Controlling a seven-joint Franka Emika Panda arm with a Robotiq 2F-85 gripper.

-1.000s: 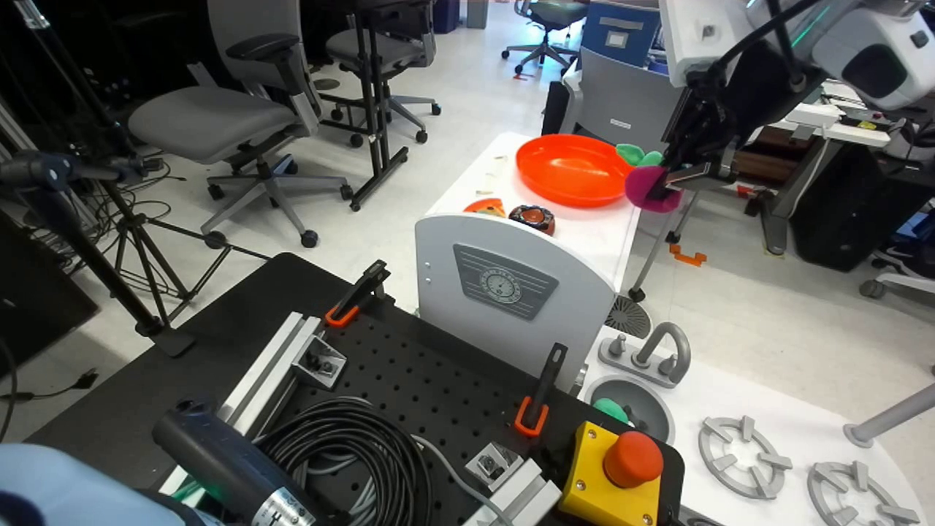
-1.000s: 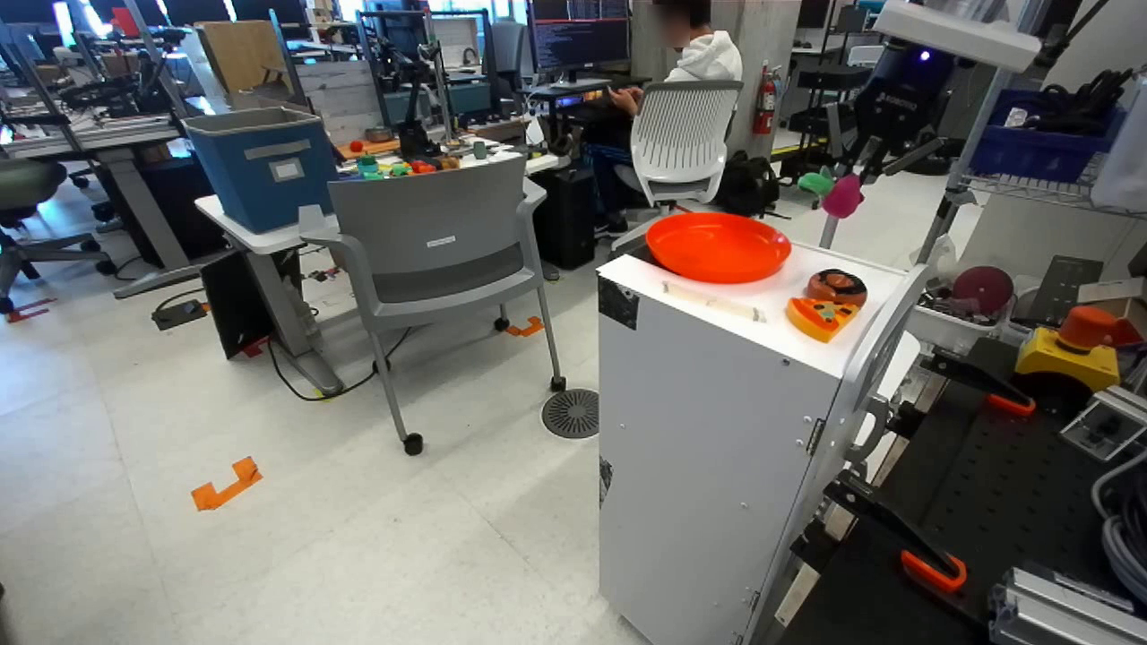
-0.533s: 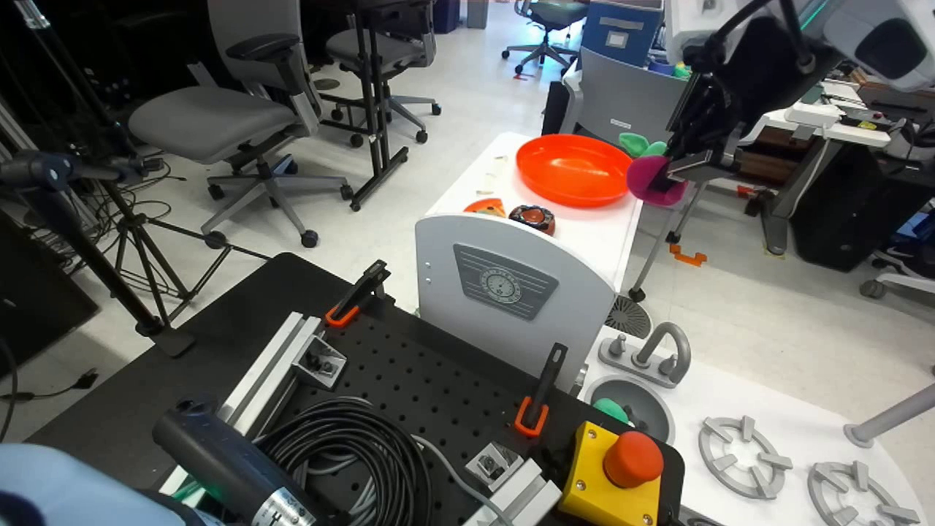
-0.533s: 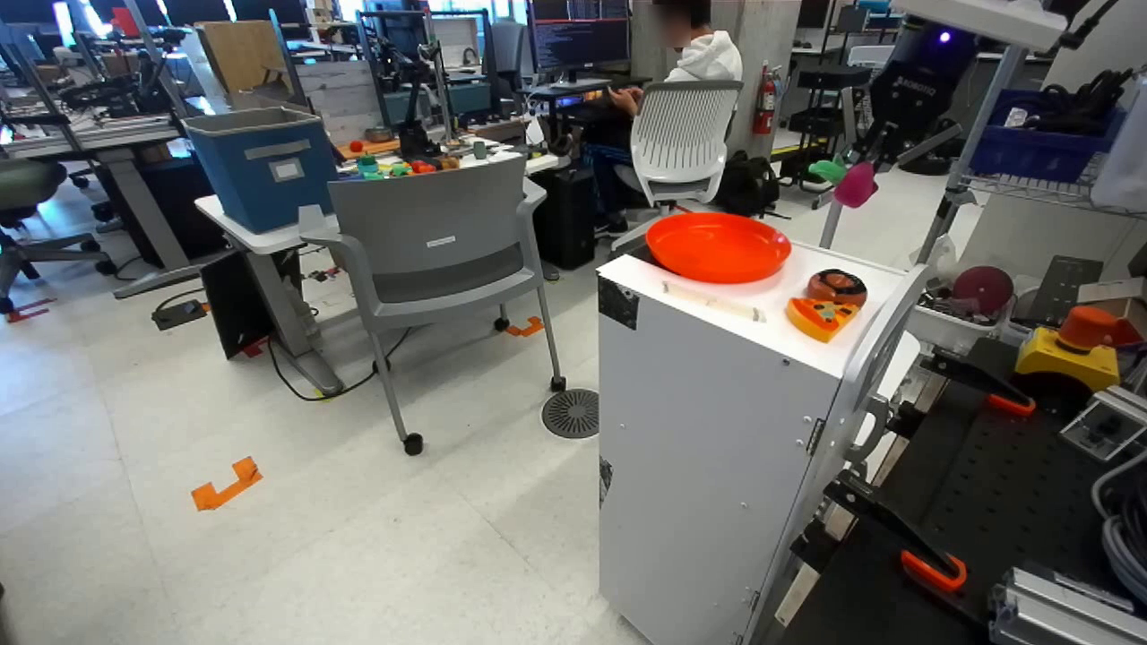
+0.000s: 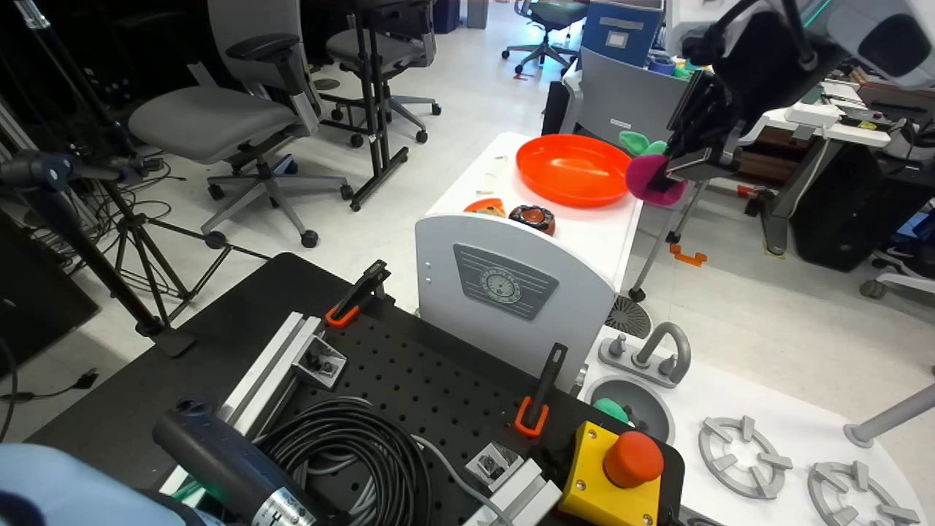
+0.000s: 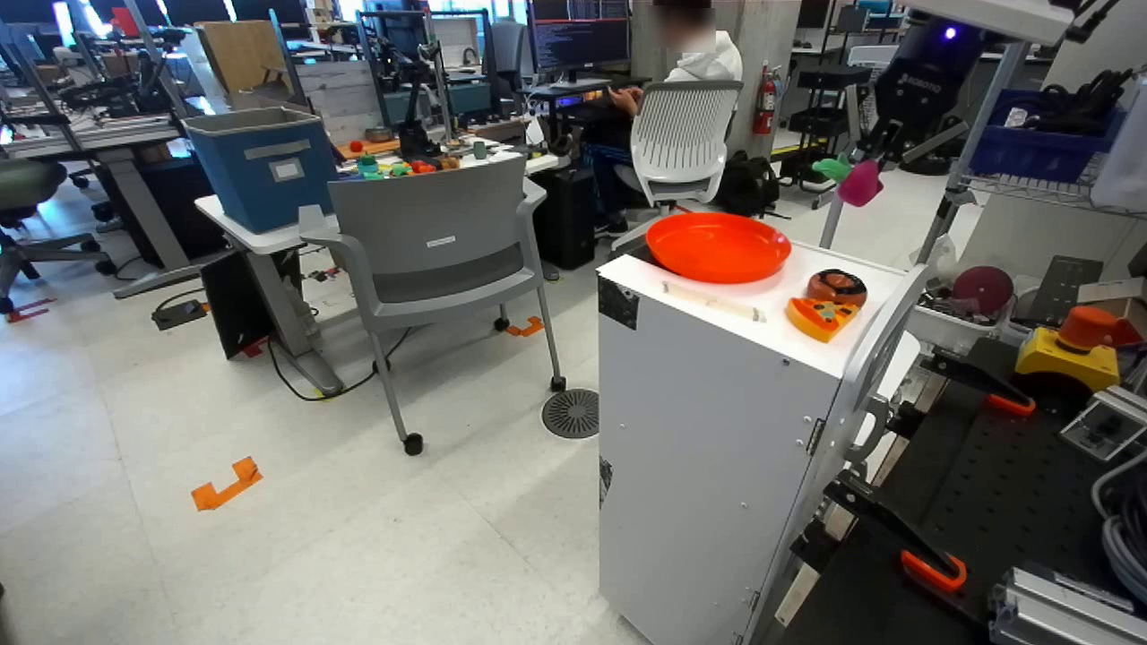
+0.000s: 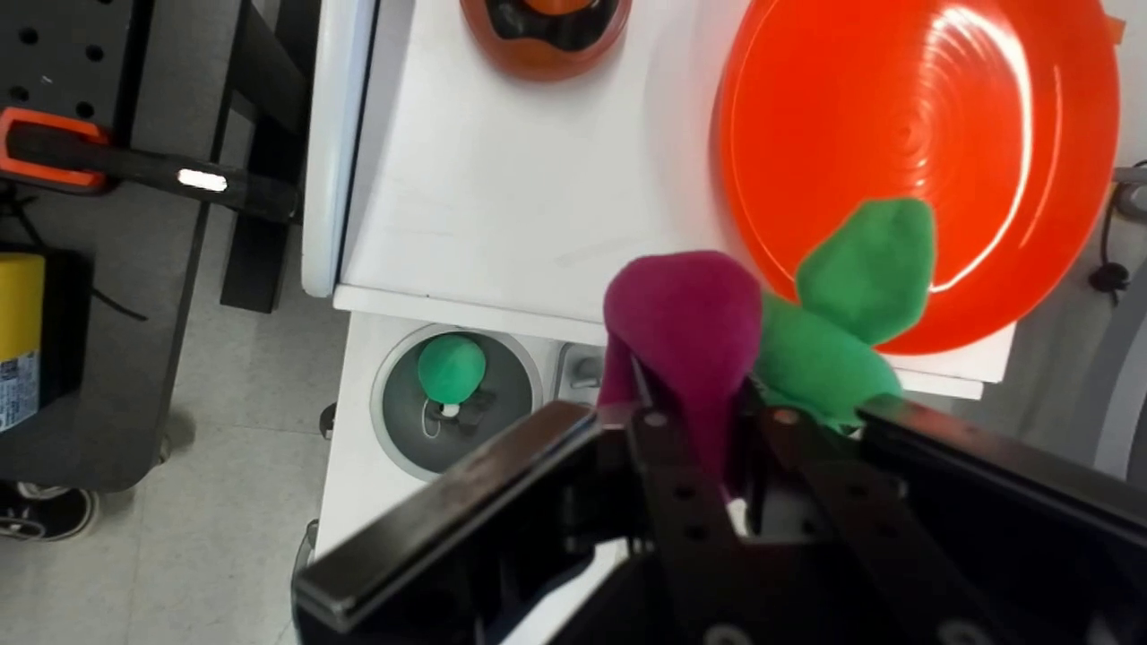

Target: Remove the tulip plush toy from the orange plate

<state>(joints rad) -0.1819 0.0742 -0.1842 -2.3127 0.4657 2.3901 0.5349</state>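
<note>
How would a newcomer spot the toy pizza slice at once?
Start at the tall white cabinet with the big orange plate on top. Also up there, a round brown toy sits beside the toy pizza slice. Unlike those round neighbours, it's a spotted yellow-orange wedge.

One tulip plush toy (image 7: pixel 688 309), one orange plate (image 7: pixel 860 116), one gripper (image 7: pixel 703 412), one pizza-slice toy (image 6: pixel 821 316), one round brown toy (image 6: pixel 837 288), two orange-and-black clamps (image 5: pixel 540 394), one yellow box (image 5: pixel 600 486) with one red button (image 5: pixel 633 459), one sink (image 5: pixel 651 403), one faucet (image 5: pixel 682 354), two burner grates (image 5: pixel 762 482), one green object (image 7: pixel 452 368) in the sink, one fire extinguisher (image 6: pixel 764 103)
</note>
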